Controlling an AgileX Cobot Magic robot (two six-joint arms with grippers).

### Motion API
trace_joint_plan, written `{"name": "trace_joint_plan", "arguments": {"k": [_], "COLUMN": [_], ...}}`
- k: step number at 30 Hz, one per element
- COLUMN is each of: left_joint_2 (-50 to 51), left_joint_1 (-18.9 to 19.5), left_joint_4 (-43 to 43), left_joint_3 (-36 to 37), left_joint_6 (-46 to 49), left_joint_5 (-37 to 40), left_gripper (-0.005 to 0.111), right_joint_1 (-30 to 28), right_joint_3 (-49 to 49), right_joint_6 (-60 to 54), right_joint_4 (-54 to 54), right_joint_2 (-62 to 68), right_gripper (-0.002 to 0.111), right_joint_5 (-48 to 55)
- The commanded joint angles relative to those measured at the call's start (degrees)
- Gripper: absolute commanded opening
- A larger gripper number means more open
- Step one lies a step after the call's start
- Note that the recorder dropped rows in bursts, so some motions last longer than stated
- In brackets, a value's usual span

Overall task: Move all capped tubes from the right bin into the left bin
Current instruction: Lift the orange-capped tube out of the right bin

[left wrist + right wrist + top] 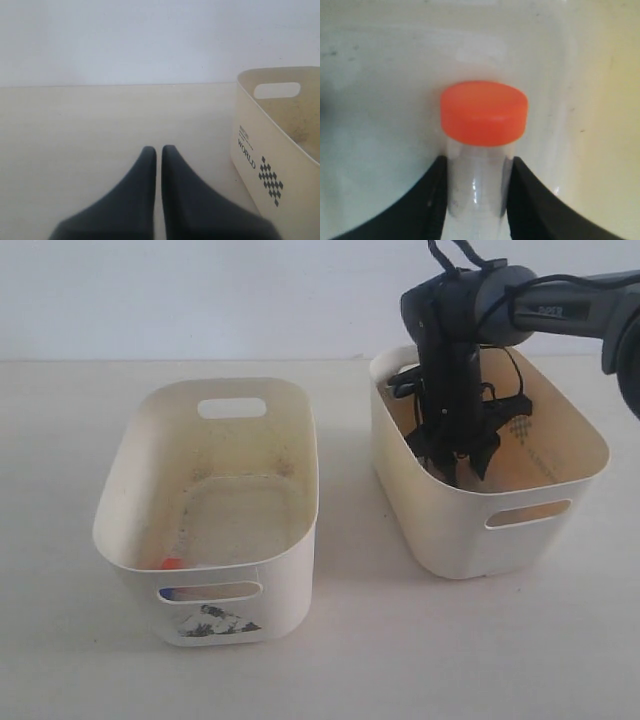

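My right gripper reaches down into the yellowish right bin. In the right wrist view its gripper is shut on the clear body of a capped tube with an orange cap, over the bin's pale floor. From the exterior view this tube is hidden behind the gripper. The off-white left bin with the torn dark sticker holds another orange-capped tube by its near wall. A bit of blue shows through its front handle slot. My left gripper is shut and empty, well above the table beside the left bin.
The two bins stand side by side on a pale table with a gap between them. The left bin's outer wall carries a "WORLD" print and a dark check pattern. A plain light wall closes the back.
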Motion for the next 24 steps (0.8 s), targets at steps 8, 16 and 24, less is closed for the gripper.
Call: {"name": "trace_joint_plan", "arguments": {"k": [8, 16, 24], "left_joint_2": [-0.2, -0.2, -0.2], "left_joint_1": [0.1, 0.1, 0.1], "left_joint_4": [0.0, 0.0, 0.0], "left_joint_3": [-0.2, -0.2, -0.2], "left_joint_6": [-0.5, -0.5, -0.5], "left_joint_5": [-0.1, -0.1, -0.1], "left_gripper": [0.004, 0.004, 0.004], "right_joint_1": [0.4, 0.4, 0.4], "right_joint_3": [1.3, 1.3, 1.3], "right_joint_6": [-1.5, -0.8, -1.8], "right_joint_4": [8.6, 8.5, 8.7], "right_joint_2": [-14.6, -27.5, -38.9], "right_gripper": [0.000, 0.000, 0.000], "right_joint_5": [-1.2, -1.2, -1.2]}}
